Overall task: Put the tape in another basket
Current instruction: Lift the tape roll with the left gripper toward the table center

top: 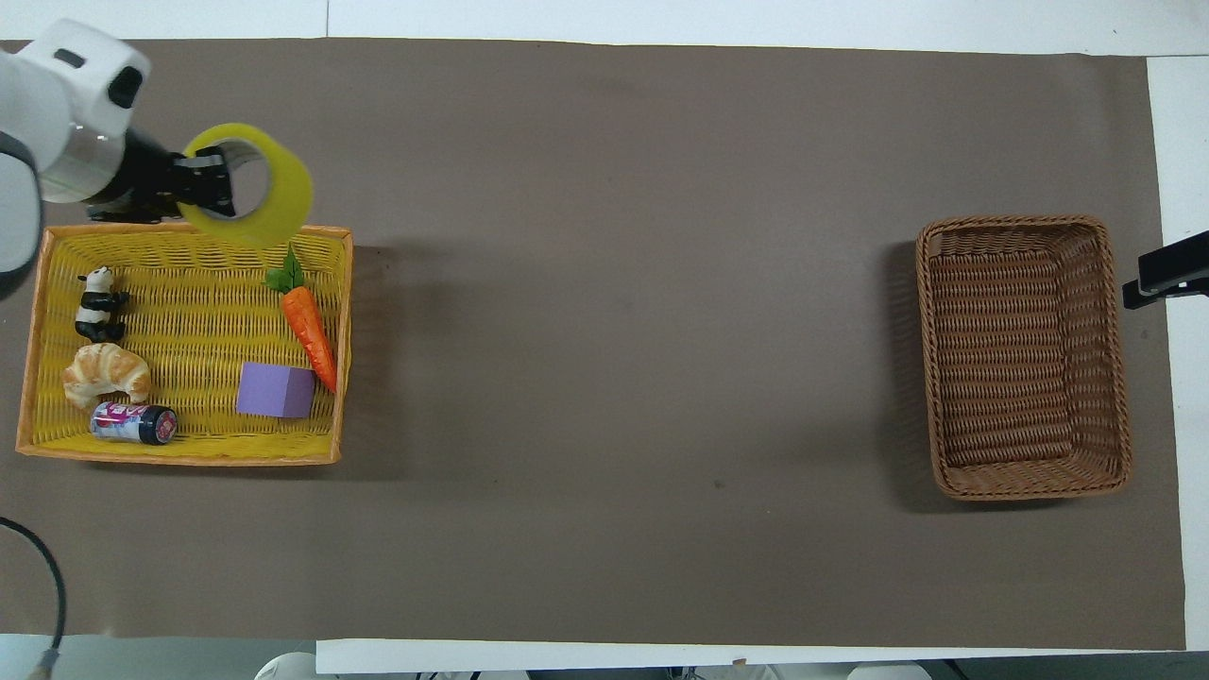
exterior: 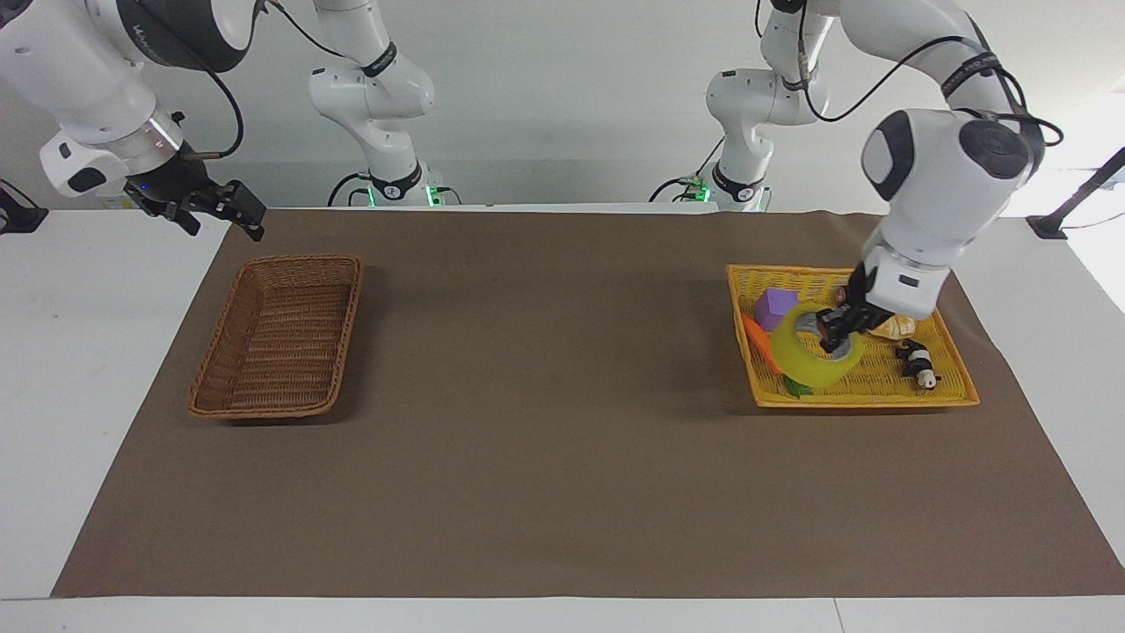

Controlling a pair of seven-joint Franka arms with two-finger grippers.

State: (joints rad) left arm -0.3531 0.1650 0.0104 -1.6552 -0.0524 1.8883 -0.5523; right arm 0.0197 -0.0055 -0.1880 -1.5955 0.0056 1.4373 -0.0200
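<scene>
The tape, a yellow translucent roll, hangs tilted in the air over the yellow tray. My left gripper is shut on the roll's wall, with one finger inside the core. The brown wicker basket lies with nothing in it at the right arm's end of the table. My right gripper waits open in the air beside the basket, over the table's edge.
The yellow tray holds a carrot, a purple cube, a croissant, a small can and a panda figure. Brown mat stretches between tray and basket.
</scene>
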